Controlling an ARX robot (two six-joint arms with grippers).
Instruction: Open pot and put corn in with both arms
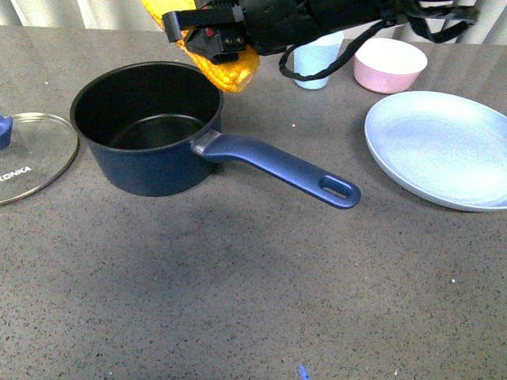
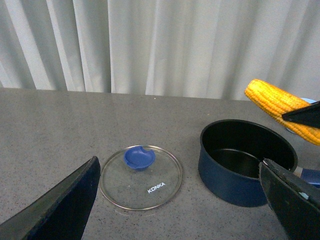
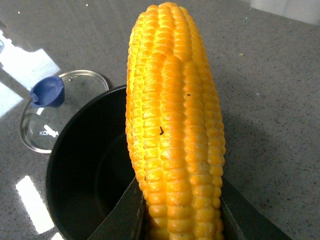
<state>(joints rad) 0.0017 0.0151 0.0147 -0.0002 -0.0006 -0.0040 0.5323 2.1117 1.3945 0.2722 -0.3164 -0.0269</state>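
**Q:** Which step are you on?

**Me:** The pot (image 1: 150, 170) is already open. Its lid (image 1: 32, 154) lies flat on the worktop (image 1: 238, 301) just beside it, on my left. So I judge that the corn step is in hand. My right gripper (image 1: 207, 39) is clamped on the corn (image 1: 226, 67) and holds it in the air by the pot's far rim, on the handle side. The end toward the opening tilts up.

**Q:** And your left gripper?

**Me:** My left gripper (image 2: 179, 166) is spread wide and holds nothing. It hangs above the worktop, facing the lid and the pot.

**Q:** What does the next move call for?

**Me:** As I read it, the cob sits over the rim rather than squarely over the hollow. I would carry it further over the black inside, lower it, and only then let go. The cob looks about as long as the pot is wide, so I would keep it tilted, or it may catch on the rim and roll off.

**Q:** How many of each thing?

**Me:** One pot, one lid and one corn. Further off to my right there is one plate (image 1: 444, 146), one cup (image 1: 317, 63) and one bowl (image 1: 390, 65). I have two grippers, one loaded and one free.
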